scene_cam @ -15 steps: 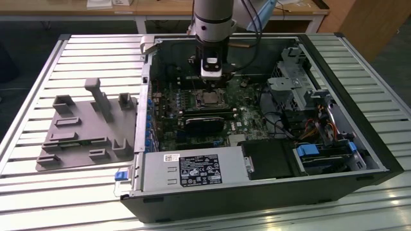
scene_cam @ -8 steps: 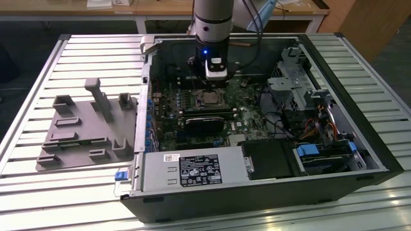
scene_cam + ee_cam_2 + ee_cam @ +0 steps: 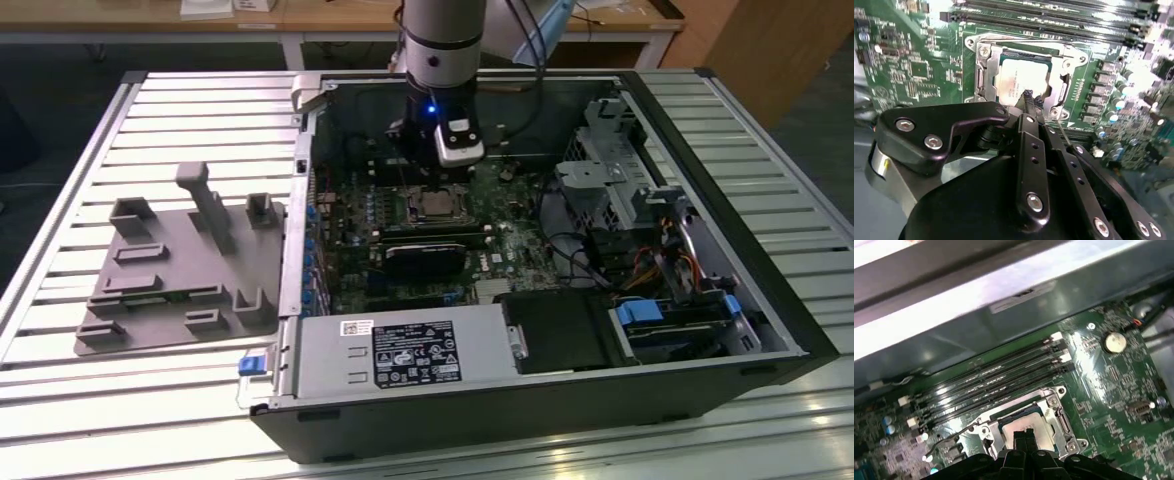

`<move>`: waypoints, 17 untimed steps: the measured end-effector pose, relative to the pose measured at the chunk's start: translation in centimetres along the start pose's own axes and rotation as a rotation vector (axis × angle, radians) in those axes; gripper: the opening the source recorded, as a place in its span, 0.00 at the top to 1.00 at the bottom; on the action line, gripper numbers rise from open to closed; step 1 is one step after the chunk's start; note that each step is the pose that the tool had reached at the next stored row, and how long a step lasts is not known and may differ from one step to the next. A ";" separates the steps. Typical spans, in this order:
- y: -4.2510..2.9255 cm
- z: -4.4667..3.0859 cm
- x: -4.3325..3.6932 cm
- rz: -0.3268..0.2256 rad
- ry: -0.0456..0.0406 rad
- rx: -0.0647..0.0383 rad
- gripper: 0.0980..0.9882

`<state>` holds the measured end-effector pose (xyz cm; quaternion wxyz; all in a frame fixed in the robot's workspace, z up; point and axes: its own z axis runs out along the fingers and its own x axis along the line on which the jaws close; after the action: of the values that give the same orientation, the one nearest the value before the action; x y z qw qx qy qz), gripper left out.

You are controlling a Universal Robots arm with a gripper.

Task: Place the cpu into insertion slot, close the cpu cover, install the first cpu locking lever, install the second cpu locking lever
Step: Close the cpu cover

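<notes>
Grey arm (image 3: 442,40) carries black, screw-studded claw (image 3: 1030,96).

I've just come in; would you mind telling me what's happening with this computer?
A robot arm reaches into an open computer case. Its shut gripper hangs just over the edge of the cpu on the motherboard. The cpu already lies flat in place, with the silver cpu cover lowered around it. I cannot tell whether the cover is latched down.

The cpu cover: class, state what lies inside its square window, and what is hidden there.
In the second wrist view, the cpu lies within the window of the cpu cover, its pale top showing. The gripper covers part of it; the insertion slot beneath is hidden.
</notes>
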<state>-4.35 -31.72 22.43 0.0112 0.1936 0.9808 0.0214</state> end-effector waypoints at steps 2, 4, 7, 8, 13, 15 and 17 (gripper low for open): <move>0.00 0.01 0.00 -0.036 0.0017 -0.001 1.00; -0.01 0.03 0.00 -0.073 0.0034 -0.001 1.00; 0.00 0.08 0.00 -0.114 0.0048 0.000 1.00; 0.00 0.10 0.00 -0.120 0.0036 0.002 1.00; -0.06 0.17 0.12 -0.140 -0.0160 0.016 1.00; -0.09 0.22 0.17 -0.148 -0.0240 0.017 1.00; -0.12 0.31 0.22 -0.156 -0.0319 0.014 1.00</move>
<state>-4.59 -31.74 22.11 0.0271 0.1170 0.9927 0.0106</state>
